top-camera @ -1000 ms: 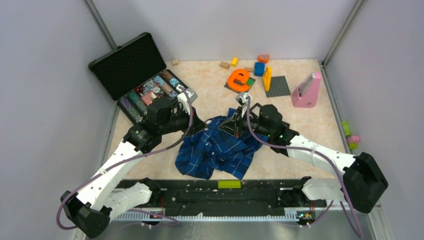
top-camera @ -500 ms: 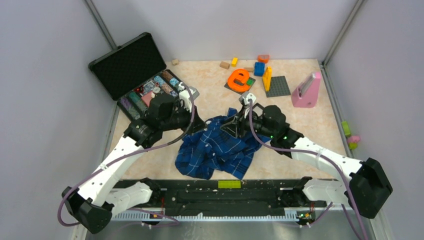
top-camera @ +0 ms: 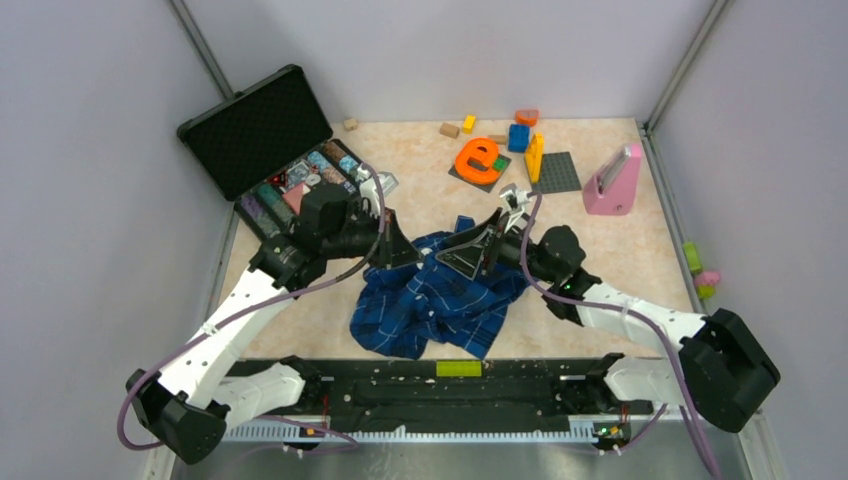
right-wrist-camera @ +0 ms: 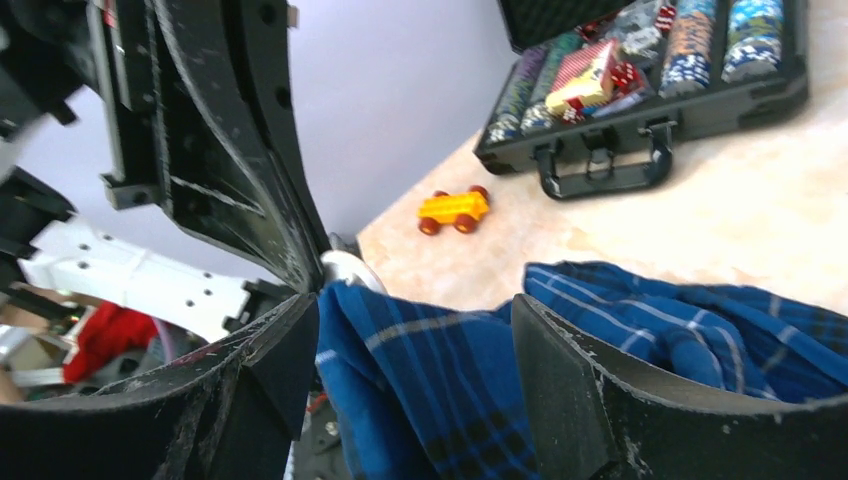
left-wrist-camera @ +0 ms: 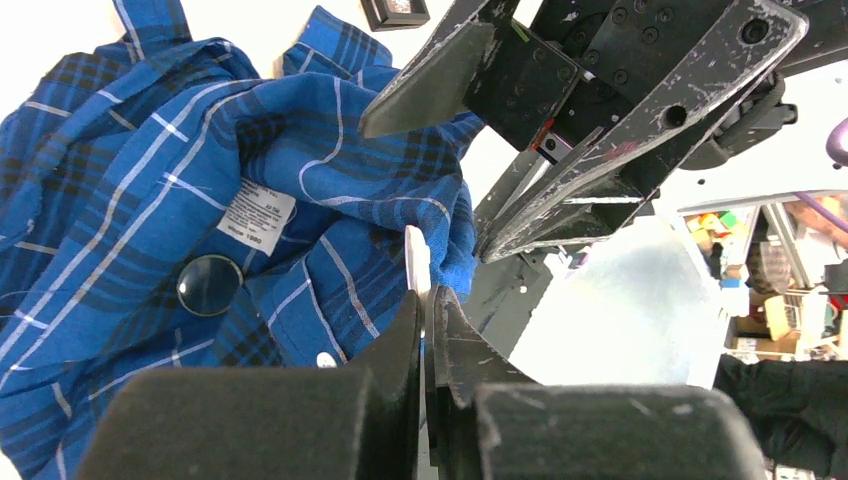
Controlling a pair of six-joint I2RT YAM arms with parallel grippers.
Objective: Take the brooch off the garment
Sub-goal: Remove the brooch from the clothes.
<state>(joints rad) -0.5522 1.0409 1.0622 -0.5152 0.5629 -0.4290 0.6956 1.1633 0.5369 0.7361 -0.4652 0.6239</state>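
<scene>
The garment, a dark blue plaid shirt (top-camera: 430,300), lies crumpled on the table with its top bunched up between both grippers. In the left wrist view the brooch (left-wrist-camera: 209,284), a round silvery-grey disc, sits on the shirt (left-wrist-camera: 120,180) beside a white label. My left gripper (left-wrist-camera: 428,295) is shut on a thin pale disc (left-wrist-camera: 416,258) seen edge-on at the shirt's raised edge. That pale disc (right-wrist-camera: 347,270) also shows in the right wrist view. My right gripper (right-wrist-camera: 415,305) is open, with a fold of the shirt (right-wrist-camera: 450,390) standing between its fingers.
An open black case (top-camera: 300,185) of chips stands at the back left. An orange letter (top-camera: 478,158), coloured blocks (top-camera: 525,135), a grey baseplate (top-camera: 555,172) and a pink wedge (top-camera: 612,180) lie at the back. A yellow toy car (right-wrist-camera: 454,210) lies near the case.
My right gripper has gone from shut to open and its arm has shifted right. The left gripper has stayed shut and edged right, towards the shirt's raised part.
</scene>
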